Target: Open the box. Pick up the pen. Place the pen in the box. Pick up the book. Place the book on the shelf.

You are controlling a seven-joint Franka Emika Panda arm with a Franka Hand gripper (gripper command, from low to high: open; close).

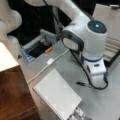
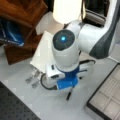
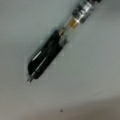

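Shelf (image 1: 15,97) at 8 o'clock in a front view, spiral notebook (image 1: 57,96) flat on table (image 1: 110,105) beside it. Gripper (image 2: 71,85) low over black pen (image 2: 69,94), which lies on the table; finger gap: can't tell. Box (image 2: 107,96) at 4 o'clock, lid open.

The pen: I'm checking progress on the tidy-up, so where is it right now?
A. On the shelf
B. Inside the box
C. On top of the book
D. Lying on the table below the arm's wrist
D: the pen lies flat on the bare grey table, also seen under the wrist in a front view, outside the open box.
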